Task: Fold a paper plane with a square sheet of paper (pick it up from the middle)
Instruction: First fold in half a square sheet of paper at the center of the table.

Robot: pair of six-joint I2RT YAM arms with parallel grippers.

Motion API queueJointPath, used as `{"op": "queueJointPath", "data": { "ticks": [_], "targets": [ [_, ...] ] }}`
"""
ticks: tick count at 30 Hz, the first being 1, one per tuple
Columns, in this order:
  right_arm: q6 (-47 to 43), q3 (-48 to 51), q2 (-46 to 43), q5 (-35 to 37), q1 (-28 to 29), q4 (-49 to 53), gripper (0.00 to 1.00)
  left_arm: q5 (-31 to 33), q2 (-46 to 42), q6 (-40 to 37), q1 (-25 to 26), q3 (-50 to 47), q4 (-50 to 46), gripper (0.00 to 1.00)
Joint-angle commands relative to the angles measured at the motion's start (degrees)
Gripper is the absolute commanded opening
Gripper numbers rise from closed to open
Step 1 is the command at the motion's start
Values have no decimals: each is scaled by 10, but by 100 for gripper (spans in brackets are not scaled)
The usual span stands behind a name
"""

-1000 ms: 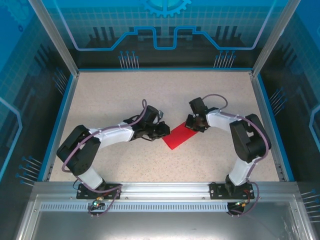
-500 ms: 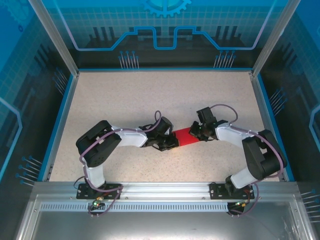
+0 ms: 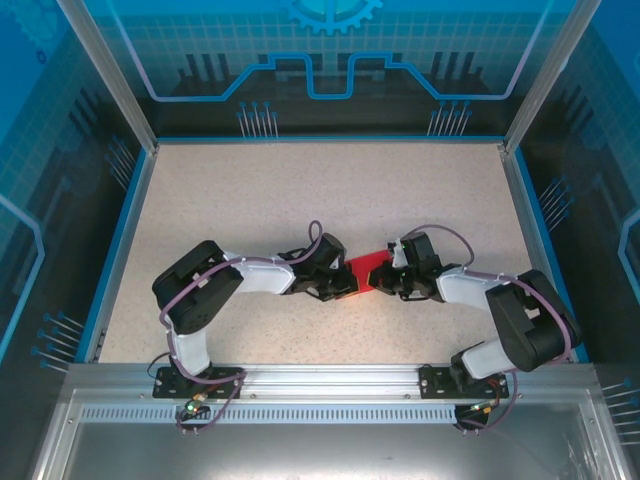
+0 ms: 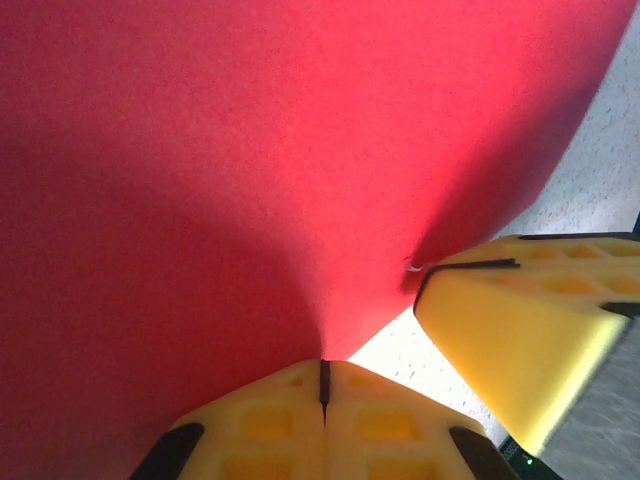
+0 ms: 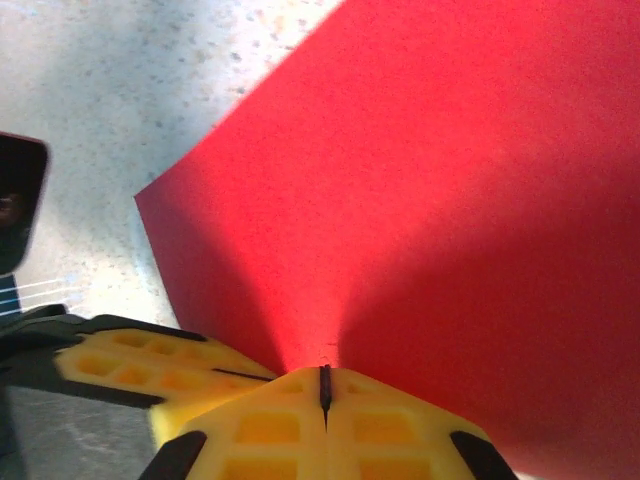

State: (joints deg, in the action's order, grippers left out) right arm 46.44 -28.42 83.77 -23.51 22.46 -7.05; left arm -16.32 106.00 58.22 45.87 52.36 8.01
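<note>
Red sheet of paper: centre of the top view, on the speckled table, flat under the two grippers.
Left gripper: bottom centre of its wrist view, yellow fingertips clenched on the sheet's edge.
Right gripper: bottom centre of its wrist view, shut and pressing on top of the sheet.

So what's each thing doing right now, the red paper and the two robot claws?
square sheet of paper: pressed on by both grippers, flat, not yet a plane.
left gripper: shut on the paper's edge.
right gripper: shut on top of the paper, close to the left gripper.
</note>
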Motion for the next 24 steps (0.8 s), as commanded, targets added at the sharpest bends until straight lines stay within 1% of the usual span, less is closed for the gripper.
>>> {"op": "queueJointPath", "data": {
  "ticks": [1, 11, 13, 15, 16, 24],
  "targets": [
    [-12, 4, 19, -34, 0, -34, 1, 6, 11, 0, -1, 12, -7, 3],
    [-21, 12, 47, -25, -1, -33, 0, -1, 13, 0, -1, 15, 0, 3],
    [-23, 12, 52, -22, -1, -33, 0, -14, 15, 0, -1, 11, 21, 3],
    [-22, 13, 58, -20, 0, -37, 0, -33, 17, 3, -1, 4, 60, 3],
    [-22, 14, 60, -20, 0, -38, 0, -34, 18, 4, 0, 5, 63, 3],
    [-17, 18, 63, -31, -1, -60, 0, -17, 34, 2, -1, 13, 14, 3]
  ]
}}
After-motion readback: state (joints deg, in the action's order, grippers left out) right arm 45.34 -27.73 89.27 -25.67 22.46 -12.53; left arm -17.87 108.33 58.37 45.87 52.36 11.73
